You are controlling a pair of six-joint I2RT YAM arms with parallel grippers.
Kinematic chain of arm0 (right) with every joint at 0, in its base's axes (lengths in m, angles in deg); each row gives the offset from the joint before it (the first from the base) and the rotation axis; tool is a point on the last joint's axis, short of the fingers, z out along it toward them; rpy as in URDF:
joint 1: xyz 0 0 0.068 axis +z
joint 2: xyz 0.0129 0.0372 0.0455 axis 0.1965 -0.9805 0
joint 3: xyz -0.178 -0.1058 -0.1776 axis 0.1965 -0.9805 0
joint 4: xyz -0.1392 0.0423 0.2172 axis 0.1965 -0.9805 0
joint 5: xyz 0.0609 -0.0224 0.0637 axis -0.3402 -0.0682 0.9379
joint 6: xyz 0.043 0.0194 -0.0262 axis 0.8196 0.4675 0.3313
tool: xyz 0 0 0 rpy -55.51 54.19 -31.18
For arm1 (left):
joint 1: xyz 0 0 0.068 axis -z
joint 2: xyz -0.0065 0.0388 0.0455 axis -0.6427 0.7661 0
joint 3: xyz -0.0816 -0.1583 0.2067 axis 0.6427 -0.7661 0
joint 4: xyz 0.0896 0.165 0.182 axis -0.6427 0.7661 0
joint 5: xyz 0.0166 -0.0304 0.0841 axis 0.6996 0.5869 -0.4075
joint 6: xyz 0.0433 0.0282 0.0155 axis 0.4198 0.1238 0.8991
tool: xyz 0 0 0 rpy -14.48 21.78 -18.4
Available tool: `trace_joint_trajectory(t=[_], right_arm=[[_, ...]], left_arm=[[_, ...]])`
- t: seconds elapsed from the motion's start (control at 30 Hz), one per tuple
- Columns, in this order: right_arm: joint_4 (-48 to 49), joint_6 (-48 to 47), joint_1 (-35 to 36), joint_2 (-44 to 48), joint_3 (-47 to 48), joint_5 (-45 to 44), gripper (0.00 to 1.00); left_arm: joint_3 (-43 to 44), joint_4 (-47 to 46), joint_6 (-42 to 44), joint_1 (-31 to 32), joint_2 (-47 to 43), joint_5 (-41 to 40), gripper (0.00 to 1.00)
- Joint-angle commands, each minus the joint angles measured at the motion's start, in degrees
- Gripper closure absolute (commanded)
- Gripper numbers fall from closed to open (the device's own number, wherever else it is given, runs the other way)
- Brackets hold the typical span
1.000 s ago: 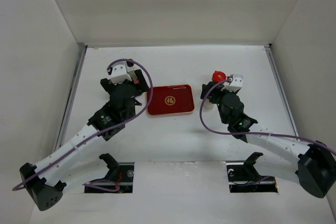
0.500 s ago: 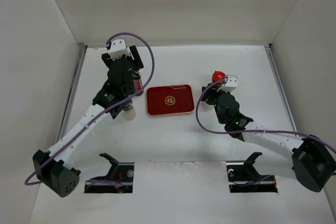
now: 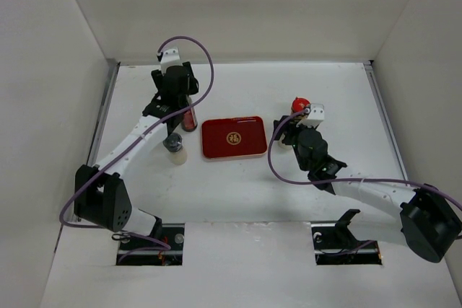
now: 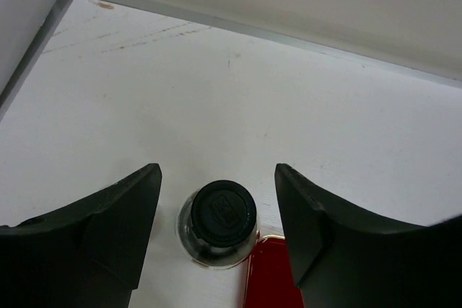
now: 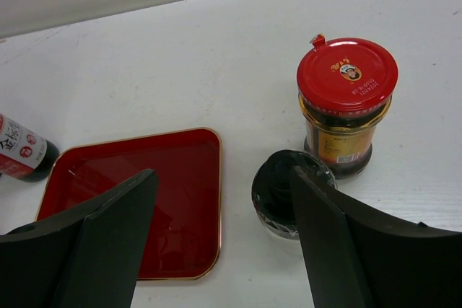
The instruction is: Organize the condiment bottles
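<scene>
Hovering wide open to grab, left gripper [image 4: 216,171] is framing the black-capped bottle [image 4: 219,210] at six o'clock; right gripper [image 5: 222,173] is gaping wide too.

The left arm [image 3: 132,146] and the right arm [image 3: 369,193] are white tubes with black joints and big black bases. A thin purple cable [image 3: 212,73] runs along each of the 2 arms. The fingers [image 4: 115,232] are wide, smooth and black.
</scene>
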Motion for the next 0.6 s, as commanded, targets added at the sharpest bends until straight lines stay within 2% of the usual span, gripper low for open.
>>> trace_joint_trajectory(t=[0.0, 0.23, 0.43, 0.57], right_arm=[[3.54, -0.22, 0.56, 0.56, 1.05, 0.71, 0.20], [3.54, -0.04, 0.56, 1.09, 0.70, 0.97, 0.19], [3.54, -0.04, 0.56, 0.65, 0.87, 0.97, 0.19], [3.54, -0.13, 0.56, 1.17, 0.87, 0.97, 0.19]], left_arm=[[1.49, -1.26, -1.90, -0.14, 0.09, 1.71, 0.40], [-1.32, -1.70, -4.01, 0.04, 0.09, 1.35, 0.50], [-2.38, -1.44, -3.93, -0.31, -1.14, -0.22, 0.75], [-2.03, -2.40, -3.40, 0.48, -2.98, -2.33, 0.83]])
